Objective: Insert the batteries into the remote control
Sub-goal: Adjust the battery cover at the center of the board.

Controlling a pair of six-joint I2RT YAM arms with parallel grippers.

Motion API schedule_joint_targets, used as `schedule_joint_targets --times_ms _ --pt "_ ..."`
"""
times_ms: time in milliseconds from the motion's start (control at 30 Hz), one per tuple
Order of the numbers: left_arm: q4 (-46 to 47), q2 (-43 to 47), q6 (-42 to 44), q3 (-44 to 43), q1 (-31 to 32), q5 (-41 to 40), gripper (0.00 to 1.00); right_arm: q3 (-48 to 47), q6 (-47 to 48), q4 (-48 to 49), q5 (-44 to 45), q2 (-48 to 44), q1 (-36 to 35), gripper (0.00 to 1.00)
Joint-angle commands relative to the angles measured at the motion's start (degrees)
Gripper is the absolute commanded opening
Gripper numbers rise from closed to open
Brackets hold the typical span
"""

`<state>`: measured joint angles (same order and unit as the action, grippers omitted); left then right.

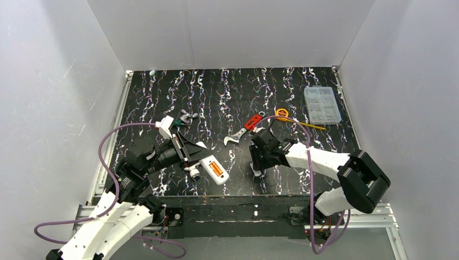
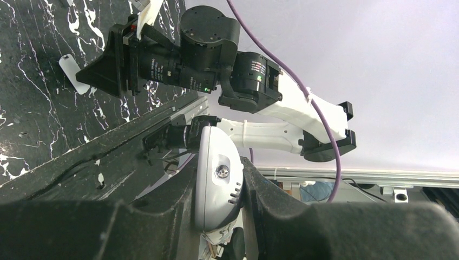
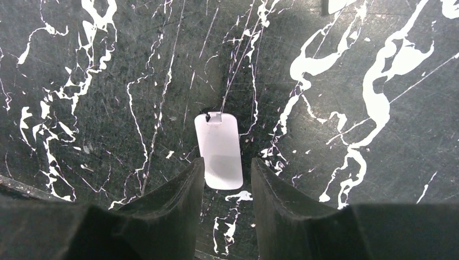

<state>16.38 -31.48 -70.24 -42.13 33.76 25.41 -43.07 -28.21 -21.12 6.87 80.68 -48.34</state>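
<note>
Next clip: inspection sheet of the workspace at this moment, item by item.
Surface: black marbled table, no spills seen.
Job's things: remote control held off the table, orange batteries in its recess; white cover flat on the table.
Clutter: red-handled wrench, clear parts box, orange ring.
Grippers: left gripper shut on the remote control; right gripper open, fingers either side of the cover.
Cables: purple cable looped off each arm.
Surroundings: white walls; metal frame rails along the table edges.

Plain white walls (image 1: 233,32), black tabletop (image 1: 216,92) (white-veined, marble-like), even light
</note>
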Motion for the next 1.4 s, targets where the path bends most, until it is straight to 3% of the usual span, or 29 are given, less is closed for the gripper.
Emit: schedule_joint_targets --times_ms 0,667,1067,1367 --pt "2.45 0.55 0.63 -2.15 0.17 0.78 0.00 -0.96 1.09 2.05 -1.01 1.22 0.50 0.44" --pt "2.67 0.66 0.23 -1.60 0.17 0.42 0.00 -0.50 1.45 2.91 -3.07 4.67 0.58 0.44" --pt "2.58 1.16 0.13 -1.29 0.17 0.39 0.00 -0.56 1.38 2.92 -4.22 6.88 0.57 0.32" --pt "1.90 1.88 0.27 -1.37 0.17 0.17 0.00 -0.70 0.84 2.78 -4.71 7.92 0.59 0.33"
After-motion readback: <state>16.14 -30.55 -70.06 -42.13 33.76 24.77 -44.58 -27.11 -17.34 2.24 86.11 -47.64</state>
